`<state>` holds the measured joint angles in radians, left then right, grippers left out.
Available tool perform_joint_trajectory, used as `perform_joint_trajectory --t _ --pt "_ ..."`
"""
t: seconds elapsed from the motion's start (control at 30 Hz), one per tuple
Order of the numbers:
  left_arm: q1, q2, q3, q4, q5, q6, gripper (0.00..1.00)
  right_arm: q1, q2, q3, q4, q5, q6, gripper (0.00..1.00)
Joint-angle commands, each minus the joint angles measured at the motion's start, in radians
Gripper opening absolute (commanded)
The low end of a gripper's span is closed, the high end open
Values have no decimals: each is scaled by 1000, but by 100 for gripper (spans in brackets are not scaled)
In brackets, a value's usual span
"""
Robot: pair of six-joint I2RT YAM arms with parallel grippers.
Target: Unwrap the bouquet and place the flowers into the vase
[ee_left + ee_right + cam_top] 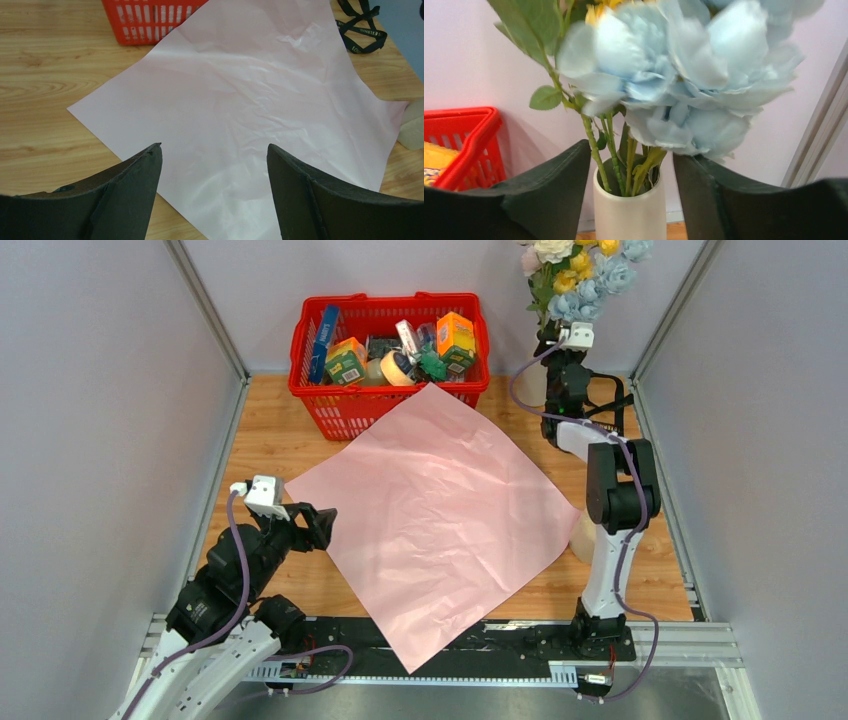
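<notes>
Right, flowers are in. The bunch of yellow, pale pink and light blue blooms on green leafy stems [580, 280] stands in the plain off-white matte cylindrical vase [629, 210] at the far right corner of the wooden surface [270, 430].

Right end effector [631, 152]: released. The jaws stand apart on either side of the vase neck, with a gap on both sides and nothing gripped.

Left end effector [214, 147]: also released and empty, hovering near the left edge over a corner of the flat pink paper sheet [430, 510].

The sheet lies spread mid-surface, its far corner against the red plastic mesh basket [345, 412] at the far edge. The black printed ribbon [361, 27] lies loose toward the right edge.

Handling, my read:
- The blooms are soft and bulky and would crush easily, so don't pinch the heads.
- The stems are thin and bendy. If a re-seat is needed, take them as one bunch just above the vase rim.
- The load looks top-heavy on a narrow, probably light tube, so a sideways knock could tip it. Back the right arm out straight, with no sweep.
- The vase is matte and rigid, so a grip across mid-body should hold.
- The paper is thin and light and slides easily. A corner pinch is the only way to take it.

Task looks essentially done.
</notes>
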<state>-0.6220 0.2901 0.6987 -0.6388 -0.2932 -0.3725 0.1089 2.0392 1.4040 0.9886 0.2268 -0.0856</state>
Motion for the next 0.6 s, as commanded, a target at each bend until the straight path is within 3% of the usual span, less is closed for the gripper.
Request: perform_joint_trajectory --t 0.0,0.07,0.17,0.47,0.57 --pt "1 -6 -4 28 11 15 85 5 -158 -25 -149 26 79 84" --pt "1 -3 -4 28 15 17 85 5 -220 -57 -249 23 127 100" --pt "1 6 -2 24 12 17 85 5 -338 -115 -387 13 174 100" --pt "-1 12 -2 24 22 18 85 5 -625 -93 -1089 -95 357 100" --pt "1 8 -4 28 31 21 85 5 -721 -111 -1241 -275 385 100"
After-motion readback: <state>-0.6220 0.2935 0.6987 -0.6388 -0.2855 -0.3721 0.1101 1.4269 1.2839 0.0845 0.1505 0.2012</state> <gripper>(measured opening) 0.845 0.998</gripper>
